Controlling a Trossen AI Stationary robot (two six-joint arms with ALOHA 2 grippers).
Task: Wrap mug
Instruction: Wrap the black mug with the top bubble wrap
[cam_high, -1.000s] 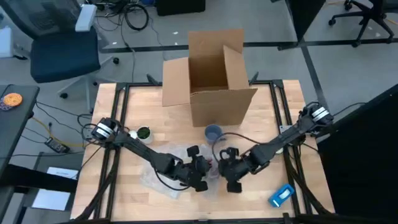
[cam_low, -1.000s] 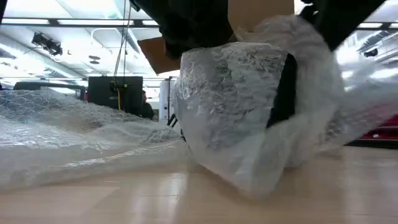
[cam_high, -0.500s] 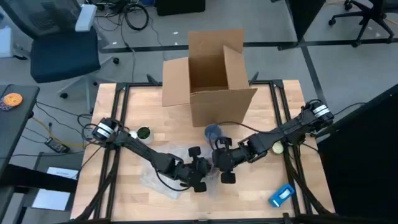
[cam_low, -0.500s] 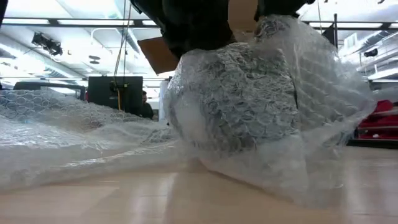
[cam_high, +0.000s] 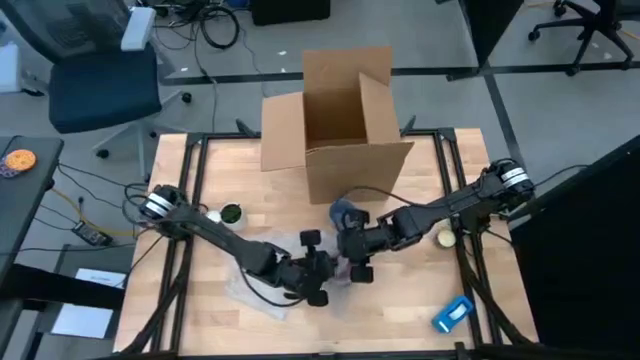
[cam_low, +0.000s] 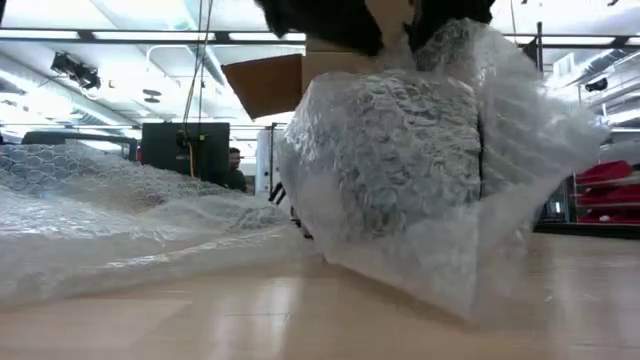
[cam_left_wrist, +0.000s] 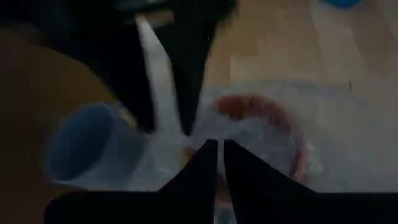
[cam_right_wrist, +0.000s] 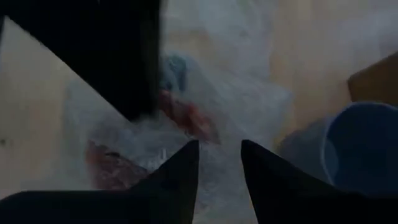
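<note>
Nearest us in the low view, a loose sheet of bubble wrap (cam_low: 120, 225) spreads over the wooden table (cam_high: 200, 320) and rises into a wrapped bundle (cam_low: 400, 170) that blocks most of what lies behind it. From above, we see both grippers meeting at that bundle near the table's middle. The left gripper (cam_high: 318, 268) reaches in from the left side; in its wrist view its two fingers (cam_left_wrist: 202, 168) stand close together with only a thin slit between them, pinching a fold of the plastic just above the reddish mug (cam_left_wrist: 261, 134), which sits under the film. The right gripper (cam_high: 355, 250) comes in from the right, and its fingers (cam_right_wrist: 180, 171) stand a little apart with wrap showing between them; we cannot tell whether they grip anything.

Near the front right corner lies a small blue box (cam_high: 452, 313), well apart from the work. On the left side a small green object (cam_high: 231, 214) rests beside the left arm, and a pale round thing (cam_high: 444, 238) sits by the right arm.

Just behind the grippers stands a blue cup (cam_high: 342, 212), upright and open; we cannot see anything in it. Beyond it, at the far edge, an open cardboard box (cam_high: 340, 125) stands with its flaps up, and its inside looks bare. Past the table is a dark office chair (cam_high: 100, 75).
</note>
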